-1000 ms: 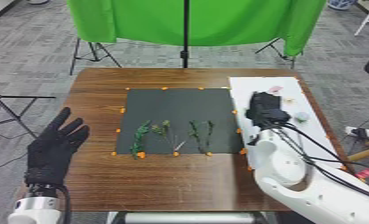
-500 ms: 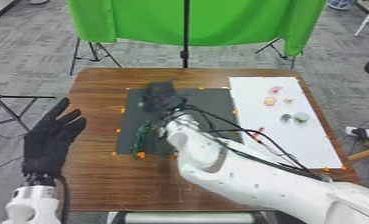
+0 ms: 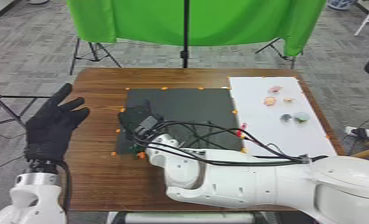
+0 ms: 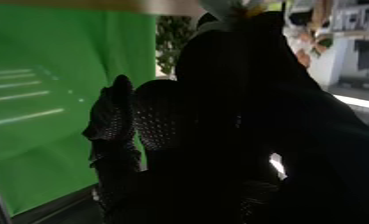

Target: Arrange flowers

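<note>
- Pink flower [image 3: 275,90] sits toward the far end of the white sheet [image 3: 291,139]. A peachy flower [image 3: 270,101] is nearer in, with a smaller pale flower [image 3: 288,100] just beside it.
- Closer in on the same sheet there's a greyish flower [image 3: 285,117] and a pale green flower [image 3: 301,117], side by side.
- Right hand [image 3: 138,120] is over the left part of the dark mat [image 3: 189,102]. Wrist view has a pale flower with a yellowish centre [image 4: 220,8] right up by that glove, but it's super dark, so I honestly can't tell how far open the hand is or if it's got hold of that flower.
- Left hand [image 3: 54,122] is wide open, fingers straight and spread, nothing in it, at the left edge of the brown table [image 3: 109,180].
- Green curtain [image 3: 136,20] hangs beyond the table.
</note>
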Controlling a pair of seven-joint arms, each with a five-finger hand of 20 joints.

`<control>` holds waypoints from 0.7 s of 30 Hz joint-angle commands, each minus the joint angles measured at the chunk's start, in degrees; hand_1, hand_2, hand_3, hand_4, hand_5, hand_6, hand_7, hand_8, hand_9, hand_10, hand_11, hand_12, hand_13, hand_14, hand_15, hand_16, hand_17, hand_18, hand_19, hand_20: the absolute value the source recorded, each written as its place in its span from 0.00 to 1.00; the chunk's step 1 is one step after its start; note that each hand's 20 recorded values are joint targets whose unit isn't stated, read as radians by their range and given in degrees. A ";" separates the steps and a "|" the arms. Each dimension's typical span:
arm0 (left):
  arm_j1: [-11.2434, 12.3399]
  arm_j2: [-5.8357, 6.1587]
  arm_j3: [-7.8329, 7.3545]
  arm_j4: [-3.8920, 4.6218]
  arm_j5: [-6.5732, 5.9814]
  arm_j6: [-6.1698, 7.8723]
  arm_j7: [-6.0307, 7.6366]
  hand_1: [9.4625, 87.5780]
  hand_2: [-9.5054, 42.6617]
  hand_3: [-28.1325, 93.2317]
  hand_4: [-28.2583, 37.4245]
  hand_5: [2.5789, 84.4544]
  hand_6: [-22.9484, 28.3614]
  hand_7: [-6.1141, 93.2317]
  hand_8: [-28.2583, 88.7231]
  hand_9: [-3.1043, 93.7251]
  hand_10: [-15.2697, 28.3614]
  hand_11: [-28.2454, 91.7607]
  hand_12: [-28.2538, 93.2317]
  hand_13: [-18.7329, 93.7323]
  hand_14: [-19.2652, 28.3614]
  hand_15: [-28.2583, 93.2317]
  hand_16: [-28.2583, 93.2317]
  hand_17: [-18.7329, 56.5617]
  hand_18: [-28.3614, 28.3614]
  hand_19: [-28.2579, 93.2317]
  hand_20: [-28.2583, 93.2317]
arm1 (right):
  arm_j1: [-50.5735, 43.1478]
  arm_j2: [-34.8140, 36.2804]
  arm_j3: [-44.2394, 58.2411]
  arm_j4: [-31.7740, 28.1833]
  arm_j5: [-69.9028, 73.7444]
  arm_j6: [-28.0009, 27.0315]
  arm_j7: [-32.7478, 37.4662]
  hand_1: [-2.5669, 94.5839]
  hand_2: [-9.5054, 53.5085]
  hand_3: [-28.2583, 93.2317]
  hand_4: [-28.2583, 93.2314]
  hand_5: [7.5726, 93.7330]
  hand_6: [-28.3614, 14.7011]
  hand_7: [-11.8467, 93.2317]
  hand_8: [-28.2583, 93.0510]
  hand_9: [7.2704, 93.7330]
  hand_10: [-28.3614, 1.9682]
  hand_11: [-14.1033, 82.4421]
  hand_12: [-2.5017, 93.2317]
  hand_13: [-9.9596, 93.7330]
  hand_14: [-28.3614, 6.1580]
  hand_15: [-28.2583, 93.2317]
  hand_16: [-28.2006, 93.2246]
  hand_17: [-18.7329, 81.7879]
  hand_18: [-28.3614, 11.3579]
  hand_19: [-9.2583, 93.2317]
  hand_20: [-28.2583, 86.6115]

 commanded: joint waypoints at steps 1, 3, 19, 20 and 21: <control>-1.13 -2.03 -0.49 1.03 1.14 -1.80 -3.18 0.18 0.28 0.92 0.00 0.42 0.58 0.21 0.13 0.39 0.80 0.63 0.24 0.43 0.98 0.89 0.06 0.20 1.00 0.90 0.00 | -3.07 0.97 5.49 1.20 -2.04 -5.89 -4.47 0.66 0.00 0.68 0.00 0.95 0.76 0.25 0.25 0.95 0.69 0.60 0.36 0.80 0.61 0.86 0.44 0.45 0.09 0.92 0.63; -1.38 -2.48 -0.65 1.15 1.48 -1.98 -3.84 0.18 0.28 0.92 0.00 0.42 0.57 0.22 0.13 0.39 0.80 0.64 0.24 0.44 0.98 0.89 0.06 0.20 1.00 0.90 0.00 | -3.26 0.95 5.91 1.40 -1.89 -6.44 -5.17 0.67 0.00 0.65 0.00 0.94 0.77 0.24 0.25 0.95 0.69 0.60 0.36 0.80 0.61 0.86 0.44 0.44 0.09 0.92 0.64; 2.65 -0.72 -1.41 0.50 -0.62 0.11 -2.56 0.17 0.27 0.92 0.00 0.43 0.57 0.22 0.13 0.39 0.81 0.63 0.22 0.42 1.00 0.87 0.04 0.19 1.00 0.89 0.00 | -2.97 2.10 6.31 -1.00 -4.12 -3.43 -5.32 0.93 0.00 0.02 0.25 0.87 0.72 0.24 0.24 0.91 0.62 0.67 0.28 0.78 0.56 0.88 0.44 0.42 0.06 0.90 0.67; 3.00 -0.32 -1.28 0.55 -1.01 0.31 -2.18 0.17 0.27 0.93 0.00 0.43 0.58 0.22 0.13 0.39 0.82 0.62 0.22 0.42 1.00 0.86 0.04 0.18 1.00 0.88 0.00 | -2.91 2.13 6.55 -1.14 -3.81 -3.40 -4.85 0.90 0.00 0.07 0.22 0.86 0.72 0.24 0.24 0.90 0.62 0.67 0.28 0.77 0.56 0.88 0.44 0.42 0.05 0.90 0.68; 3.58 0.14 -1.19 0.50 -1.48 0.69 -1.79 0.17 0.27 0.93 0.00 0.43 0.58 0.22 0.13 0.39 0.83 0.62 0.22 0.42 1.00 0.85 0.05 0.18 1.00 0.88 0.00 | -2.67 2.22 6.59 -1.39 -3.40 -3.37 -4.27 0.78 0.00 0.29 0.07 0.85 0.71 0.24 0.23 0.90 0.62 0.67 0.28 0.77 0.55 0.88 0.44 0.42 0.05 0.90 0.68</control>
